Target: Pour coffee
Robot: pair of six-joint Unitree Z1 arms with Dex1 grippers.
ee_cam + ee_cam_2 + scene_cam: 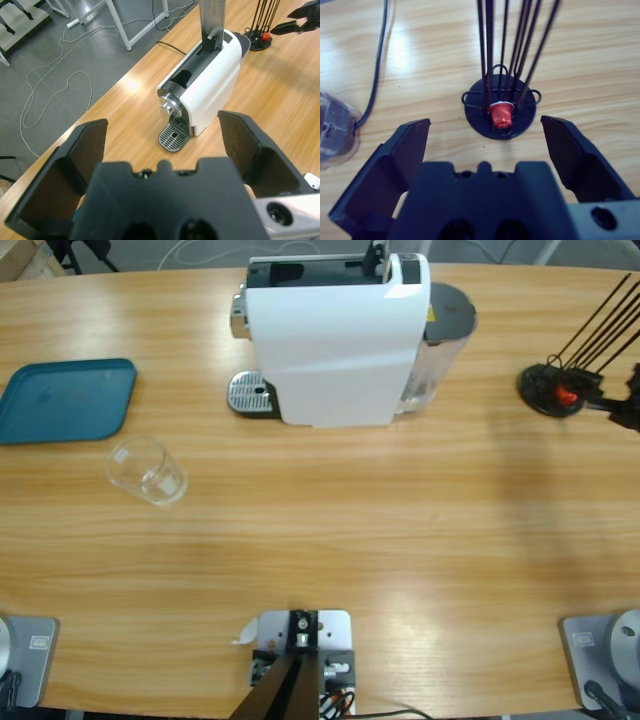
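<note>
Capsule first, coffee nowhere yet

Coffee cannot be seen anywhere: the glass (148,471) near the tray (64,399) is empty and well apart from the machine (335,338), whose drip grate (249,394) is bare. The right gripper (485,131), jaws spread, faces the red capsule (500,114) at the foot of the wire rack (500,107), probably to pick it for loading. Rack rods crowd the capsule from above, so a low, straight approach looks safest. The left gripper (164,134), also released and empty, looks down the table at the machine's spout. Open wood around the glass gives room to move
</note>
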